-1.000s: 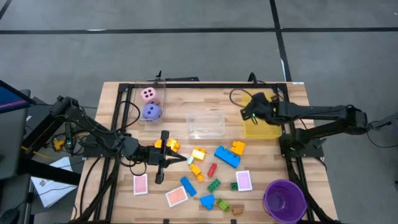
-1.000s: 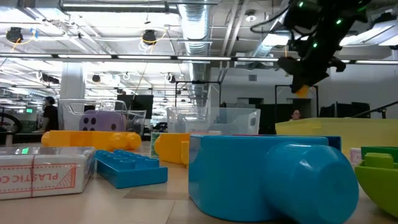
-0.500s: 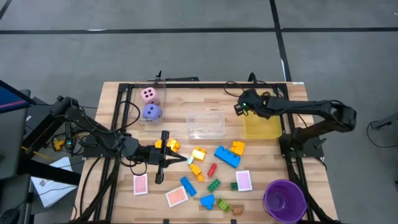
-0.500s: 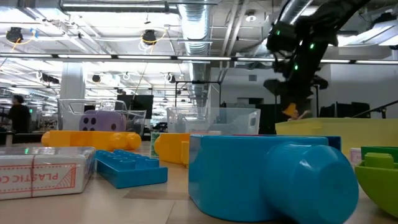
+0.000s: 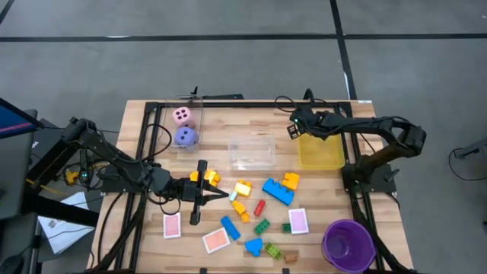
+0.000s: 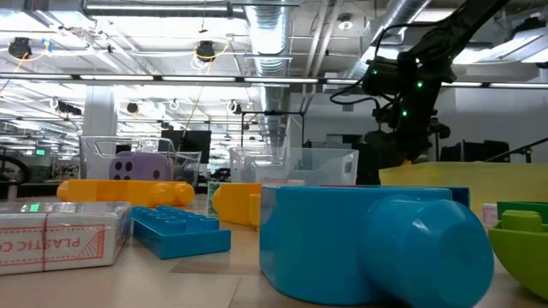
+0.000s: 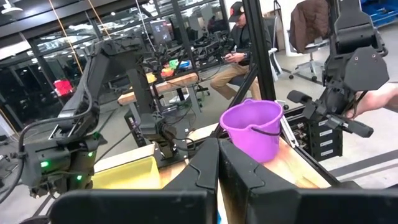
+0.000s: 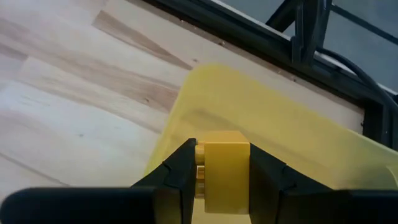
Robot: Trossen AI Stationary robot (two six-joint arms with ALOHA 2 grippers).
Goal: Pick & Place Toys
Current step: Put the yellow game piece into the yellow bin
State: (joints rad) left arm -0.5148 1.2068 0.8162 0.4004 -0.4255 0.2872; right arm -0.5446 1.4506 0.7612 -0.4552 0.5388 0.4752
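Along the near edge of the table (image 5: 137, 110) sit the purple cup (image 5: 348, 245) at right, pink-backed cards (image 5: 215, 240) and a scatter of small bricks (image 5: 277, 191) in blue, green, red, orange and yellow. Just left of that scatter the left gripper (image 5: 225, 196) is held high over the table, its fingers pressed together on nothing. Beyond the bricks stands a clear bin (image 5: 252, 151), with a yellow bin (image 5: 320, 154) to its right. At the yellow bin's far left corner the right gripper (image 5: 293, 131) hangs with a yellow brick (image 8: 221, 163) clamped between its fingers. At far left are the purple die (image 5: 186, 137) and pink die (image 5: 182, 116).
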